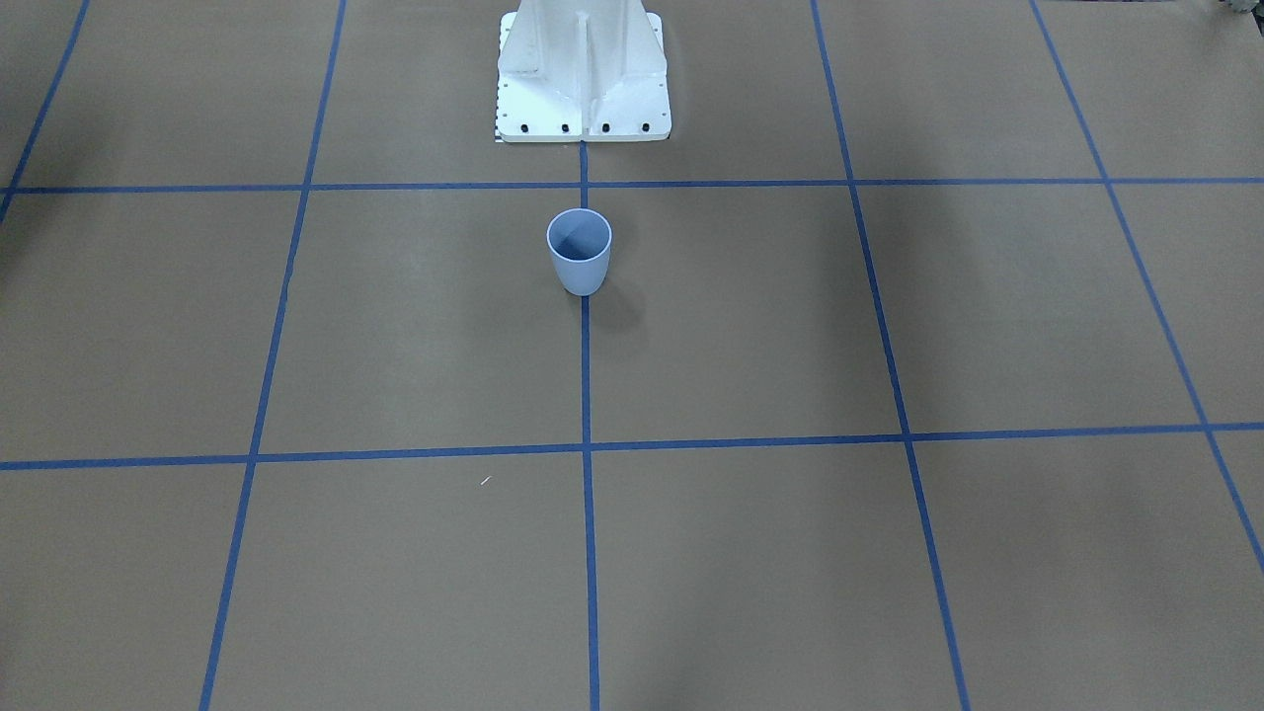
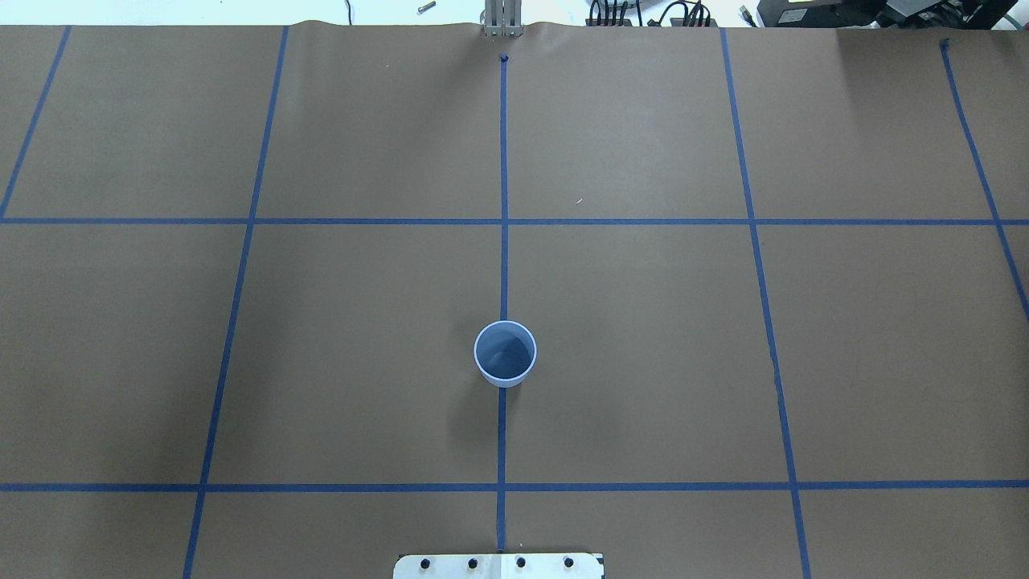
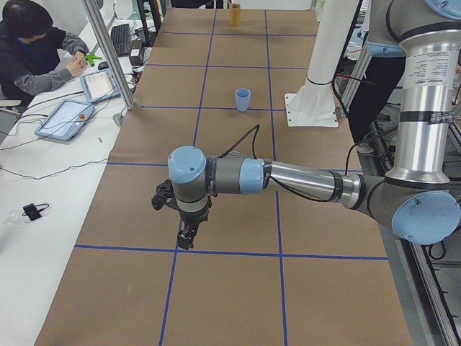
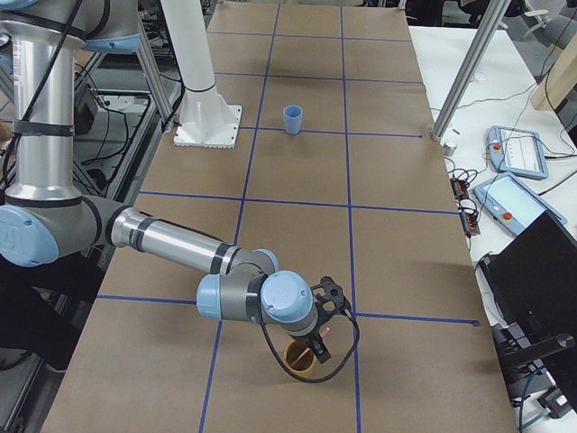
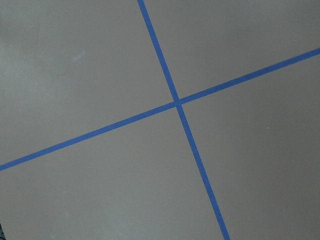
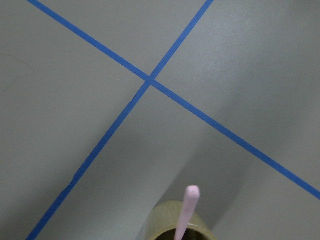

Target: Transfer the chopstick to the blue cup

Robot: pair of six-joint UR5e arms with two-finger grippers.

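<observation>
The blue cup (image 1: 580, 252) stands upright and empty on the centre tape line in front of the robot base; it also shows in the overhead view (image 2: 505, 354). A pale-pink chopstick (image 6: 188, 210) stands in a tan cup (image 6: 180, 231) at the bottom of the right wrist view. In the exterior right view my right gripper (image 4: 320, 338) hangs just over that tan cup (image 4: 299, 357), far from the blue cup (image 4: 293, 119); I cannot tell whether it is open or shut. My left gripper (image 3: 186, 235) hovers over bare paper near a tape crossing; I cannot tell its state.
The white robot base (image 1: 583, 74) stands behind the blue cup. The brown table paper carries a blue tape grid (image 2: 503, 221). An operator (image 3: 29, 50) sits at a side table with tablets (image 3: 68, 119). Pendants (image 4: 518, 149) lie beyond the other side.
</observation>
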